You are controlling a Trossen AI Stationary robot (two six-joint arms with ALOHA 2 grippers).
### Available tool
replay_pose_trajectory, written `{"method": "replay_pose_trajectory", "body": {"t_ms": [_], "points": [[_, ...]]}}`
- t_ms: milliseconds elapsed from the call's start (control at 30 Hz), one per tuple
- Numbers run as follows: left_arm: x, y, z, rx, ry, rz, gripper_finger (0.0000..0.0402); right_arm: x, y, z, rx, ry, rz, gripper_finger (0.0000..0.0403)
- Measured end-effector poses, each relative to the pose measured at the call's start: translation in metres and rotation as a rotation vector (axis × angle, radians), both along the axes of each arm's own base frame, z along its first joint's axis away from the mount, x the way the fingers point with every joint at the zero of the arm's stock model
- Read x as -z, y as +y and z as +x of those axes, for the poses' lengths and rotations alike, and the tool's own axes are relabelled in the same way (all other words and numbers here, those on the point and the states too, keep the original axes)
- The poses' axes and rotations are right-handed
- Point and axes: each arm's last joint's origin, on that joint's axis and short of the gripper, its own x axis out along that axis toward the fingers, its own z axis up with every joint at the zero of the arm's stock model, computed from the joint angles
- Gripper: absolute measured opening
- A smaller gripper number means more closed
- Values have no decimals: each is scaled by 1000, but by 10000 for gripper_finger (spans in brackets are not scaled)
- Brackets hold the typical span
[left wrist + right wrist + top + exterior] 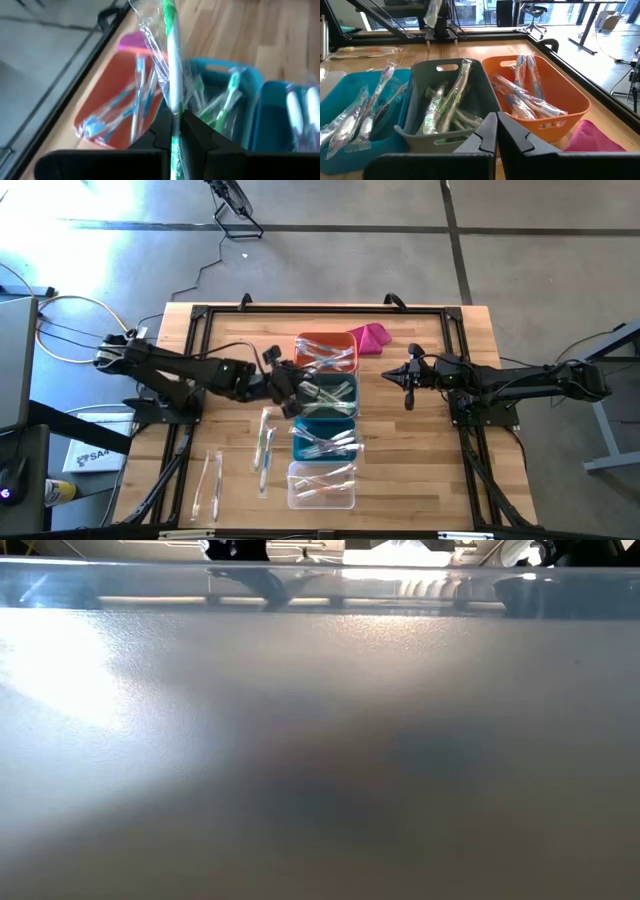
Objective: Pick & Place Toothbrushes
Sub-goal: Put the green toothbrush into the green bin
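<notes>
My left gripper (296,388) hangs above the far-left corner of the grey bin (331,395), shut on a green toothbrush (171,55) in a clear wrapper. The orange bin (326,350), grey bin, teal bin (325,438) and clear bin (322,485) stand in a row, each with wrapped toothbrushes lying inside. More toothbrushes (265,442) lie flat on the table left of the bins. My right gripper (408,383) waits shut and holding nothing, right of the bins. The low view shows only a grey surface. My left gripper pinches the green toothbrush's handle (174,116) between its two fingers (161,131), wrapper and all. The toothbrush runs along the fingers and sticks out well past their tips. It is lifted clear, above the orange and grey bins.
A magenta cloth (372,337) lies by the far right corner of the orange bin. A dark frame (200,320) runs round the work area on the wooden table. Bare wood lies between the bins and my right gripper.
</notes>
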Motion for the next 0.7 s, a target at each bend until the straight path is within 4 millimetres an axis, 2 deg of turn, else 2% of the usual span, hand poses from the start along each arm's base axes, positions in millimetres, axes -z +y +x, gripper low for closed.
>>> {"method": "replay_pose_trajectory", "body": {"t_ms": [233, 500, 700], "points": [[16, 18, 23, 31, 18, -58, 17, 0, 0, 0, -1, 4, -5, 4], [37, 21, 52, 143, 15, -66, 17, 1, 0, 0, -2, 8, -6, 4], [55, 25, 59, 152, 88, -87, 17, 1, 0, 1, 1, 7, -7, 4]]}}
